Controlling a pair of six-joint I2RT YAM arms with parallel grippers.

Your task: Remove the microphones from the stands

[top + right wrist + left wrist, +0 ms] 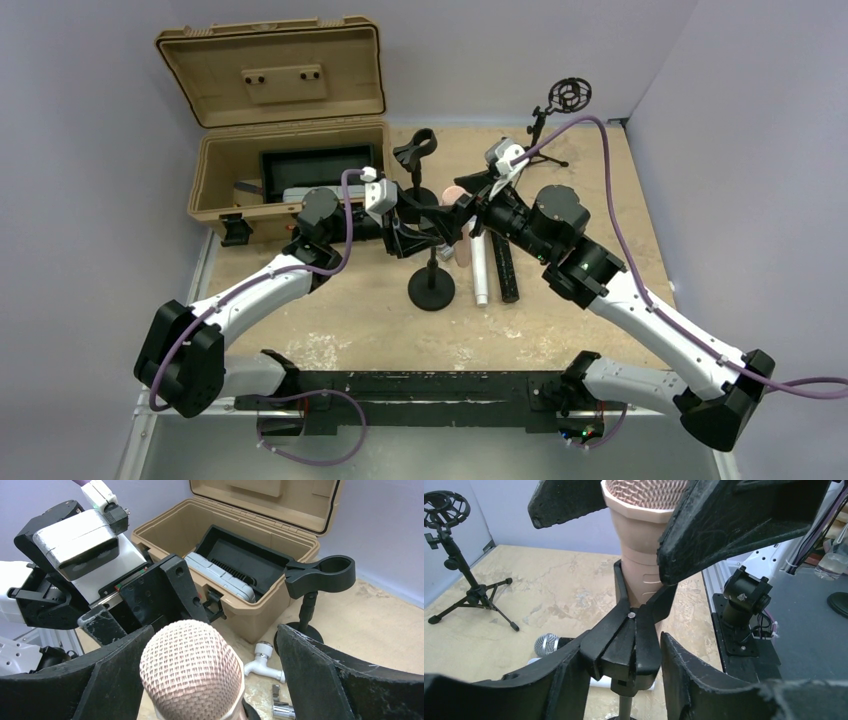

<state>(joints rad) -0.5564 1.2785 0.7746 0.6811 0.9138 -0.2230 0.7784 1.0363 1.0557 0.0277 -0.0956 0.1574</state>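
Observation:
A pink microphone stands upright in the black clip of a round-based stand. My left gripper is open, its fingers either side of the clip with a gap on the right. My right gripper is open around the microphone's mesh head: the left finger is close to it, the right finger well apart. In the left wrist view the right gripper's fingers flank the head from above. In the top view both grippers, left and right, meet at the microphone.
An open tan case stands at the back left. A second stand with an empty clip is beside it. A tripod with a shock mount is at the back right. Another microphone and a white tap fitting lie on the table.

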